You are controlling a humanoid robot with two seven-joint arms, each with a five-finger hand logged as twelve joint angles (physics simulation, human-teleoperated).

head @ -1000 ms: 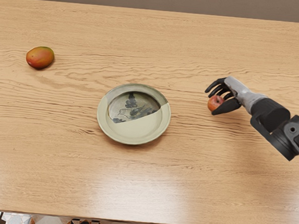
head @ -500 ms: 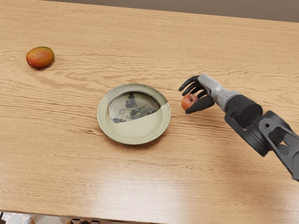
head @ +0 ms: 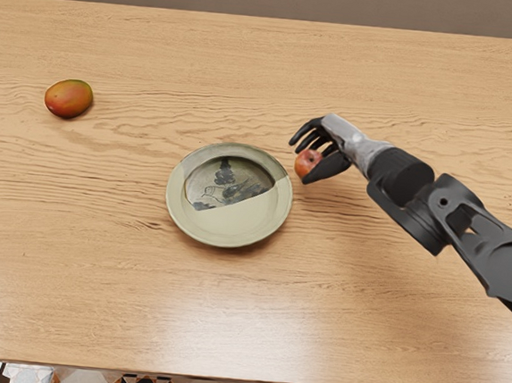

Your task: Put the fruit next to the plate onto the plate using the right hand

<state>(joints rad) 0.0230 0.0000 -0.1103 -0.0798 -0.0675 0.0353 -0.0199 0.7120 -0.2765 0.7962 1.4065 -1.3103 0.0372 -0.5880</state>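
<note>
A small red fruit (head: 306,163) is held in my right hand (head: 313,152), whose dark fingers are curled around it. The hand hangs just right of the olive-green plate (head: 226,222), close to its right rim. The plate has a dark painted pattern in its middle and nothing lies on it. The right arm comes in from the lower right. No left arm shows.
A larger red-and-orange mango (head: 69,98) lies at the far left of the wooden table (head: 245,316), well away from the plate. The table's front edge runs along the bottom of the view.
My right hand has carried the small red fruit leftward, from the table's right side to just beside the plate's right rim. The plate and the mango have stayed put.
</note>
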